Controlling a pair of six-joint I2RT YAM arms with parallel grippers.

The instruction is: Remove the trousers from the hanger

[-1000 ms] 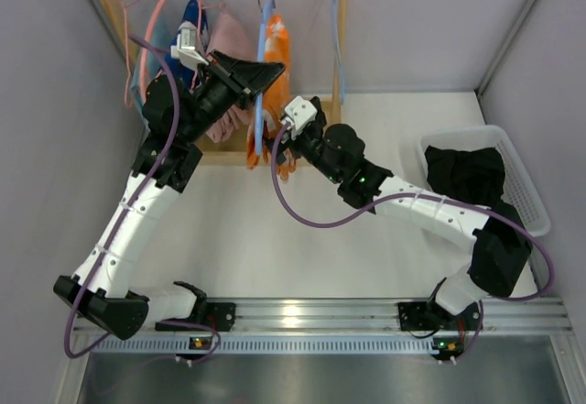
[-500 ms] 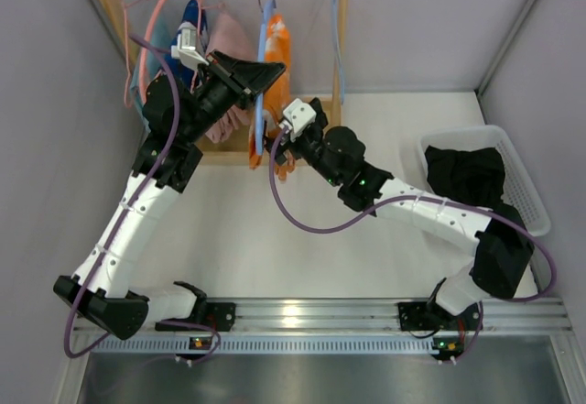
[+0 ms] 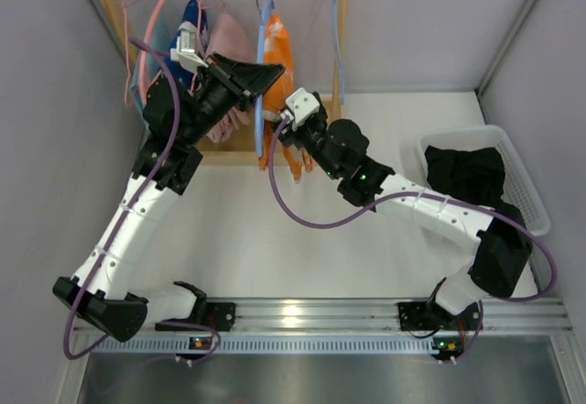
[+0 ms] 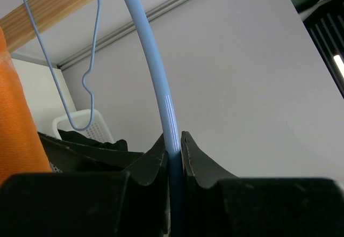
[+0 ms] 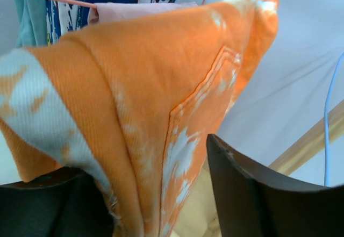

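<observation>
Hem of orange trousers (image 5: 161,86) hangs between parted fingers (image 5: 252,194) of right claw (image 5: 145,180).

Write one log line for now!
left pincer shut on hanger | right pincer open around orange trousers | black trousers in basket

Orange trousers (image 5: 161,102) between two dark, wide-apart fingers (image 5: 252,194)

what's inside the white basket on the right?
The black trousers, crumpled and filling most of the white basket. The basket floor and anything under the cloth are covered, so nothing more can be confirmed.
</observation>
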